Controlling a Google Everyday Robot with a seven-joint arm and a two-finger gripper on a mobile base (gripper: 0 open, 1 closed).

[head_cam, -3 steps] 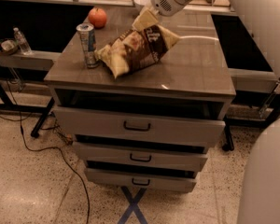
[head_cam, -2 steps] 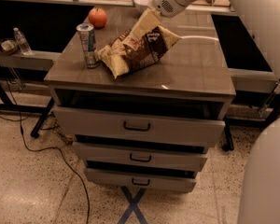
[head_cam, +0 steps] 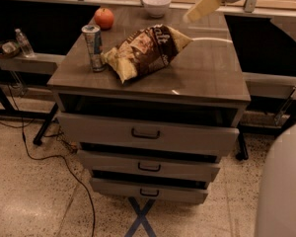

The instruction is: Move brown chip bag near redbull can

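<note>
The brown chip bag [head_cam: 147, 48] lies on its side on the wooden cabinet top [head_cam: 207, 73], its pale yellow left end almost touching the redbull can [head_cam: 93, 47]. The can stands upright at the left edge of the top. My gripper [head_cam: 193, 14] hangs in the air above and to the right of the bag's right end. It is clear of the bag, open and empty.
An orange fruit [head_cam: 104, 18] and a white bowl [head_cam: 156, 5] sit at the back of the top. The cabinet's three drawers [head_cam: 145, 135] stand slightly pulled out. A clear water bottle [head_cam: 23, 42] stands on a low shelf at the left. Cables run across the floor.
The gripper has let go of the bag's upper right end and risen up and to the right. The bag has settled flat beside the can.
</note>
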